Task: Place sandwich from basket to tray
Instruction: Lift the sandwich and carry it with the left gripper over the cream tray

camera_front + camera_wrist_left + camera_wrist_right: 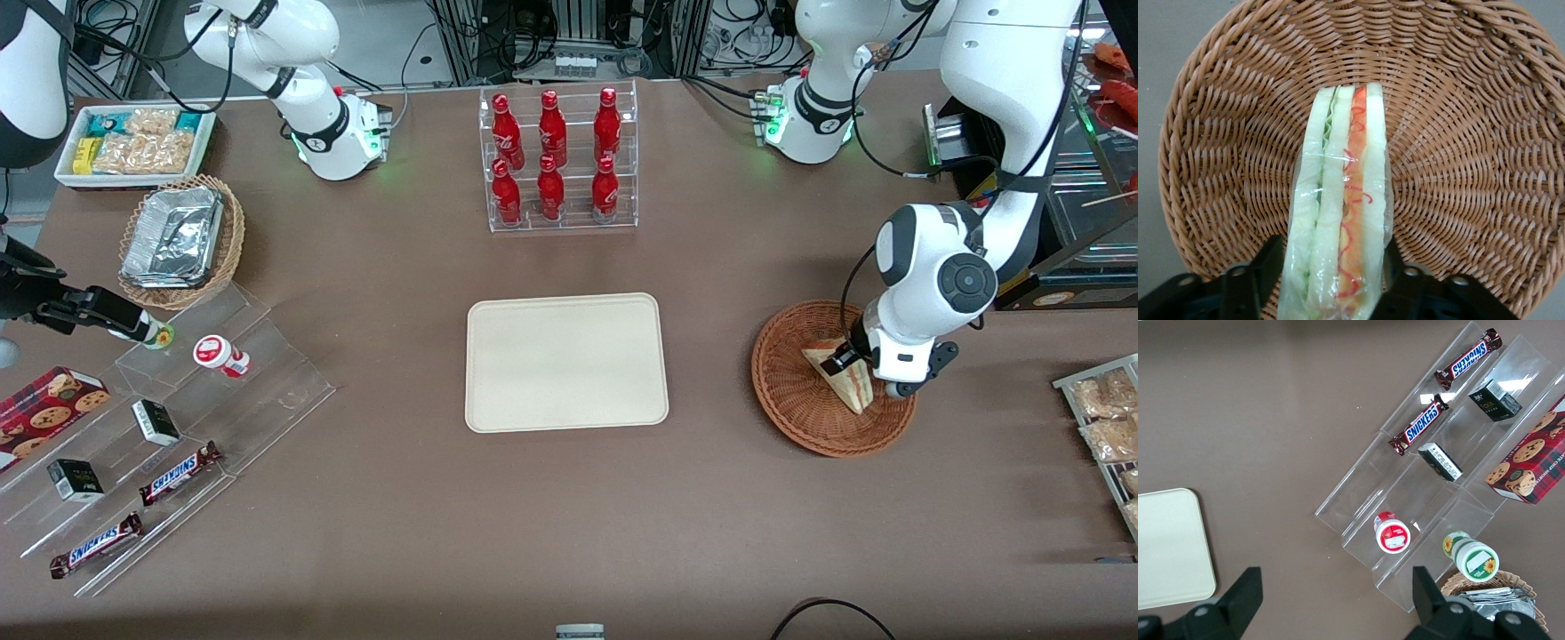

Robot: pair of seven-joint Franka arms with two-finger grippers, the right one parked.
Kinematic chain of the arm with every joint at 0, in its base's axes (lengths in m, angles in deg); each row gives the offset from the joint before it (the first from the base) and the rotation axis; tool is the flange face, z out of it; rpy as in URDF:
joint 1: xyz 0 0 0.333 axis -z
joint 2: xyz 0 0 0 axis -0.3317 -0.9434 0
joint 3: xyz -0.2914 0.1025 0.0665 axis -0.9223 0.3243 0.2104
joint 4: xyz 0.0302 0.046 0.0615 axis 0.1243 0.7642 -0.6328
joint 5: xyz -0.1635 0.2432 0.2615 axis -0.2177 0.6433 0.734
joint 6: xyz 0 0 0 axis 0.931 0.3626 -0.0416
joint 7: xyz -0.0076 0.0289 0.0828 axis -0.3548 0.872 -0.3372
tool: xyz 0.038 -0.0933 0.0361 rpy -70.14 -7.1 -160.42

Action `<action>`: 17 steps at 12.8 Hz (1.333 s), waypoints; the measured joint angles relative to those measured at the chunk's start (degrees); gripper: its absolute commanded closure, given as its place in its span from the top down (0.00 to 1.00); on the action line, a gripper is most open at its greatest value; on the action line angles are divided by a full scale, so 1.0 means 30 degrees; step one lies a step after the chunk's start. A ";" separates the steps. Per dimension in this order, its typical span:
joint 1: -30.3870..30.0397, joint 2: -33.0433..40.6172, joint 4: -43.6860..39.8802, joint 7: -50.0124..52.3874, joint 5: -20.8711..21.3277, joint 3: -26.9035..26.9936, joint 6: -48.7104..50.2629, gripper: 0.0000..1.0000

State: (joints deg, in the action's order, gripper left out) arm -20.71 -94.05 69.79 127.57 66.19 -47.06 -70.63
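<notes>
A: Left to right in the front view, what is on the table?

B: One white bin [133,142] of snack packets; one tan basket [182,242] with foil packs; a clear stepped stand [178,427] with two lidded cups, two small dark boxes and two Snickers bars; one cookie box [49,400]. At centre, one clear rack [558,158] with six red bottles, and nearer the camera one tray [566,362], bare. Toward the working arm's end, one basket [791,391] holding one sandwich [840,373].

A: Where is the gripper, and what is its state?

B: The gripper [855,360] is over the basket. In the wrist view its fingers [1248,283] stand on either side of the sandwich [1338,220], close against the wrapper at the wide end. The wedge is not yet gripped; the fingers are still closing. The sandwich stands on edge with its point toward the basket wall [1458,93].

A: What could go wrong from here?

B: Probably three things. The clear wrapper is slick and loose, so the fingers may pinch film rather than bread, and the wedge could slide out during the lift. The hold will be at one end, so the free point may droop or swing and catch the basket rim. The bread is soft, so too hard a squeeze would crush the layers. The tray lies well apart from the basket, so a weak hold risks a drop on the bare table between them.
</notes>
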 measured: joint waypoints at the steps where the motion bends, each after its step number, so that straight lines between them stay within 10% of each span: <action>1: 0.0000 0.0001 0.0000 0.0000 0.0011 0.0000 0.0002 0.00; 17: 0.0671 0.0561 -0.4892 -0.1317 0.0170 -0.4210 0.7219 0.00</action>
State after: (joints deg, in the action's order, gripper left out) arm -18.70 -92.37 55.11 123.62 66.70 -59.69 -48.98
